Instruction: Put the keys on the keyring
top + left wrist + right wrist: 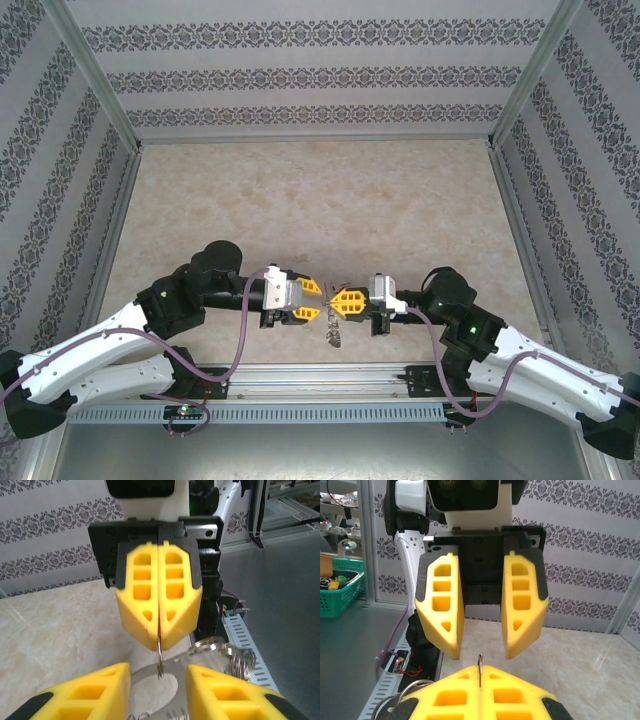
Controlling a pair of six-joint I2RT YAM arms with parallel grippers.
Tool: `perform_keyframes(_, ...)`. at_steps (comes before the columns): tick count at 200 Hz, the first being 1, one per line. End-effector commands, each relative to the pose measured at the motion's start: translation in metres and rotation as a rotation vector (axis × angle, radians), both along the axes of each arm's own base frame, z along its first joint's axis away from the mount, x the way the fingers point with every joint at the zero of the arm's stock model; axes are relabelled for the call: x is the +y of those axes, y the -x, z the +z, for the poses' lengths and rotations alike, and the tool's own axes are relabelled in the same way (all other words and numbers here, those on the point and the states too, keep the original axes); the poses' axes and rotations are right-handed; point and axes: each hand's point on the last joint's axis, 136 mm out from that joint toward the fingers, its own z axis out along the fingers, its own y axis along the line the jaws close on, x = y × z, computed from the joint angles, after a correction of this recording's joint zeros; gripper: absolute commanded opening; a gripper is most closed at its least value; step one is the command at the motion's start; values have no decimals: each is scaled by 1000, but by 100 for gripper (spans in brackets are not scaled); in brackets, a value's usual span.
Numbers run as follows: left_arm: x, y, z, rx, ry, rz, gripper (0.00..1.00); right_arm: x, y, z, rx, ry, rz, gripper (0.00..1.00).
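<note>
My right gripper (338,302) is shut on a thin metal ring of the keyring, which pokes up edge-on (480,661) from between its pads. In the left wrist view the right gripper (160,646) hangs over a flat grey loop of the keyring (182,669), which has small silvery rings (242,662) at its side. From above, the keyring (333,332) dangles just below the two grippers. My left gripper (316,300) faces the right one, tip to tip. It is open, with its fingers apart on either side of the pinched ring (482,652) (159,674). The keys are out of view.
The arms meet high over the beige marble table (320,210), close to the metal rail (300,380) at its near edge. Patterned walls enclose the table on three sides. A green basket (340,592) stands off the table to the left.
</note>
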Motion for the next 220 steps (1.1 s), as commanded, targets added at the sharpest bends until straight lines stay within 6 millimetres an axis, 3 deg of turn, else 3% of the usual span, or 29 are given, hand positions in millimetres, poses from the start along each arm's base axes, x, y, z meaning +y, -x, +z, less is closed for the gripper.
perform_keyframes(1,-5,7,10,-6,55,-41,35,-1,9,19,-32,-80,44,0)
perform_keyframes(67,-10,4,5,1,48,-43,31,-2,10,21,-34,-100,50,0)
perform_keyframes(90,-10,3,4,1,45,-41,23,-2,10,21,-34,-103,48,0)
perform_keyframes(121,-9,2,-3,2,28,-31,0,-3,11,21,-32,-107,53,0)
perform_keyframes(155,-7,1,-3,-7,33,-17,0,0,7,15,-21,-80,37,0)
perform_keyframes(179,-4,-2,-3,-20,29,6,0,-3,-1,10,6,-48,-22,44)
perform_keyframes(193,-1,-4,-6,-21,16,22,0,-8,-7,5,23,-11,-76,55)
perform_keyframes(220,2,-5,-12,-11,12,40,0,-24,-26,-2,55,55,-227,59)
